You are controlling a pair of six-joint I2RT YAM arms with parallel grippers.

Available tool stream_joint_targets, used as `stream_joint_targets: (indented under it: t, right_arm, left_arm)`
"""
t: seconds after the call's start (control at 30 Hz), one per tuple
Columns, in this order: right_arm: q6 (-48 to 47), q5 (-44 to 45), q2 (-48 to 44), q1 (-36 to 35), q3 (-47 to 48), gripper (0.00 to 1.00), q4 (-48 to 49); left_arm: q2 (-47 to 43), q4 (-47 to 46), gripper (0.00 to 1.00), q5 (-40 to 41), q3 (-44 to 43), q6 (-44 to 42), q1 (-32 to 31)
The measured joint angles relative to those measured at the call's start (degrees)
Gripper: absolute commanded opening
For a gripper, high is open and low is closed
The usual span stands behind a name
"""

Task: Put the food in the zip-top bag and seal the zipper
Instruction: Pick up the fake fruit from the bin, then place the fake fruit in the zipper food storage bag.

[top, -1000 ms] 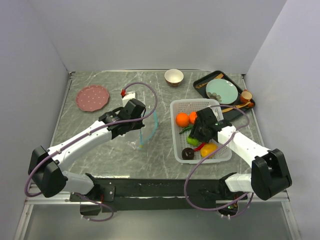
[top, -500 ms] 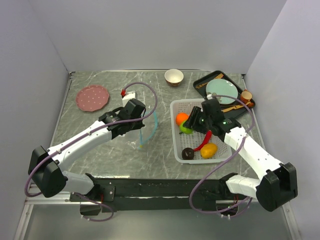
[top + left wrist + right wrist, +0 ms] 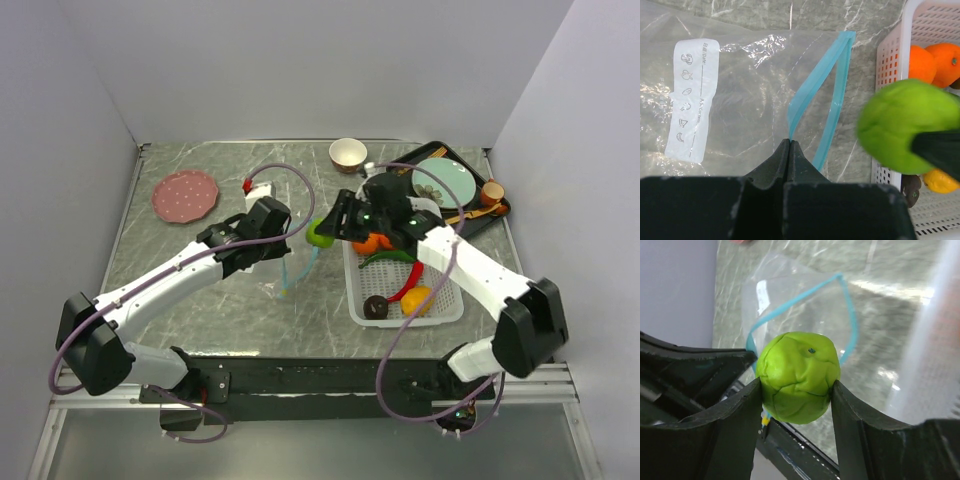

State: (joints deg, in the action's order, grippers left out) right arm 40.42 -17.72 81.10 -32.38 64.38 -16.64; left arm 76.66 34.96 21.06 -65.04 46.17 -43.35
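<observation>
Right jaws clamp one green round fruit [image 3: 797, 377] just outside the left wall of the white basket [image 3: 455, 300], at the open mouth of the one zip-top bag [image 3: 740, 100] lying on the counter [image 3: 300, 320]. Left jaws are pinched together on its teal zipper [image 3: 832, 85]. Inside the basket are two oranges [image 3: 922, 62], one green chili [image 3: 388, 257], one red chili [image 3: 402, 288], one yellow-orange fruit [image 3: 417, 298] and one dark brown piece [image 3: 376, 307].

1. You have a white perforated basket [image 3: 352, 290] standing right of centre on the grey marbled table [image 3: 200, 300].
2. Behind it you see a black tray [image 3: 436, 147] carrying a teal plate [image 3: 455, 185] and a small orange cup [image 3: 491, 191].
3. Your tan bowl [image 3: 347, 153] stands at the back; a pink plate [image 3: 185, 194] lies far left.
</observation>
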Motion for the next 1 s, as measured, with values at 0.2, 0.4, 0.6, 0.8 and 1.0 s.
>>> stream_joint_targets:
  t: [0.2, 0.4, 0.6, 0.8, 1.0]
  right_arm:
    - [0.37, -3.32, 5.77, -2.45, 0.55, 0.27, 2.56]
    - [0.61, -5.09, 8.37, -3.54, 0.66, 0.3, 4.48]
    - [0.63, -5.7, 12.59, -5.14, 5.07, 0.47, 4.94]
    - [0.31, -4.79, 13.14, -6.62, 6.62, 0.81, 4.33]
    - [-2.54, -0.17, 12.61, -7.13, 7.21, 1.0, 1.57]
  left_arm:
    - [-1.84, 0.02, 0.01, 0.02, 0.0, 0.07, 0.0]
    - [-4.66, -0.5, 0.01, 0.02, 0.11, 0.09, 0.0]
    - [-4.85, -0.52, 0.01, 0.02, 0.11, 0.13, 0.0]
    - [-5.2, -0.44, 0.01, 0.26, 0.11, 0.22, 0.0]
    - [-6.88, -0.24, 0.01, 0.96, 0.11, 0.26, 0.0]
